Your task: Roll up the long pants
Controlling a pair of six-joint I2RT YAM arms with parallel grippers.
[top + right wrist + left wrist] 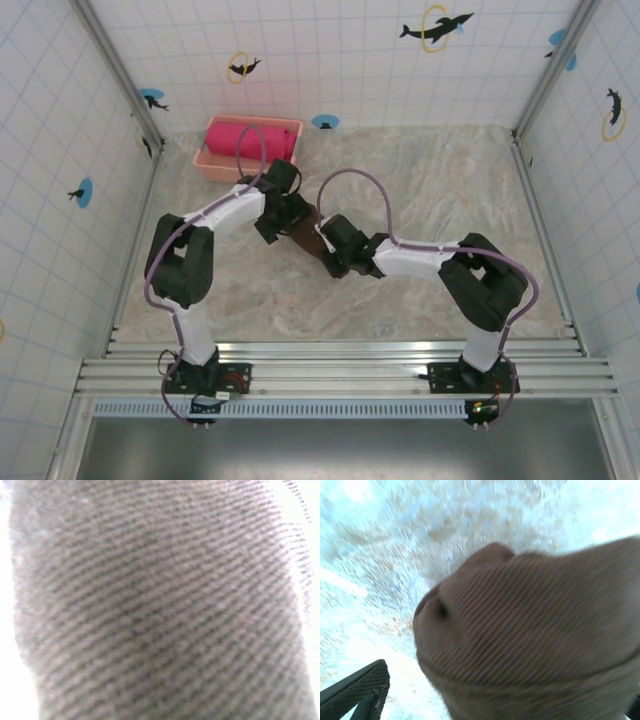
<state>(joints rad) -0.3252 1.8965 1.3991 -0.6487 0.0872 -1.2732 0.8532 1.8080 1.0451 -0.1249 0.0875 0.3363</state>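
Pants (304, 237): compact roll at worktop (450, 180) ctr. Soft, light ribbed cloth; likely unrolls if let go. Grip across roll mid, not loose end. Left fingers (362, 690), at roll's 11 o'clock: spread, off cloth. Right fingers (325, 246), at 4 o'clock: cannot tell state.

Lab test booth, tiled dolphin-sticker walls (340, 60), marble tabletop (450, 180)
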